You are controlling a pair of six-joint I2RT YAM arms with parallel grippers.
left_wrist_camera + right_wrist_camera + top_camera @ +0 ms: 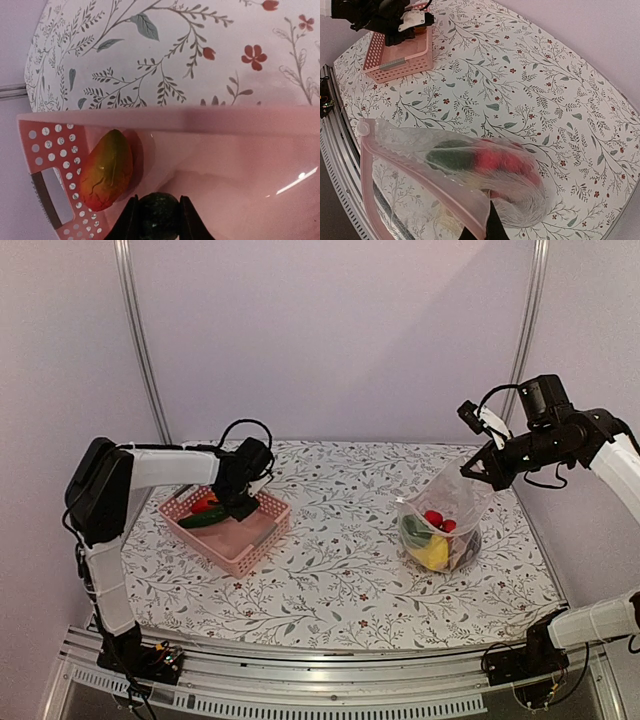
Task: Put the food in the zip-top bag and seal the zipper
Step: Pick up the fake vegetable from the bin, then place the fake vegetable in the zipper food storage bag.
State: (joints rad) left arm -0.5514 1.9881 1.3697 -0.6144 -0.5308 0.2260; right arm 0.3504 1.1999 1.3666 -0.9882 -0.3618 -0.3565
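Zip-top bag (447, 523): stands on the right half of the table, its bottom on the cloth and its top corner lifted. Clear film, crumpled.

Food inside the bag, top view: red balls (438, 518) uppermost, a green piece (412, 530) to their left, and a yellow piece (432, 553) at the bottom. The right wrist view shows the same green and red shapes through the film. Anything deeper is too blurred to tell.

Zipper (465, 207): a pink strip along the mouth edge. In the right wrist view its two lips run apart, so the mouth is open.

Right gripper (487, 226): its fingers are pinched together on the bag's mouth edge at the pink strip, holding that corner up. From above, the gripper sits at the bag's upper right.

Remaining food is in the pink basket (262, 538), on the left half of the table and well apart from the bag. A dark green piece (159, 220) lies in it, with a red-orange piece (106, 170) just beside it near the perforated end wall.

Left gripper (159, 209): down inside the basket, with both fingers clamped on the end of the dark green piece. From above, that piece angles out to the gripper's left over the basket floor.

Table (340, 560): covered with a floral-print cloth, with a pale wall behind it.
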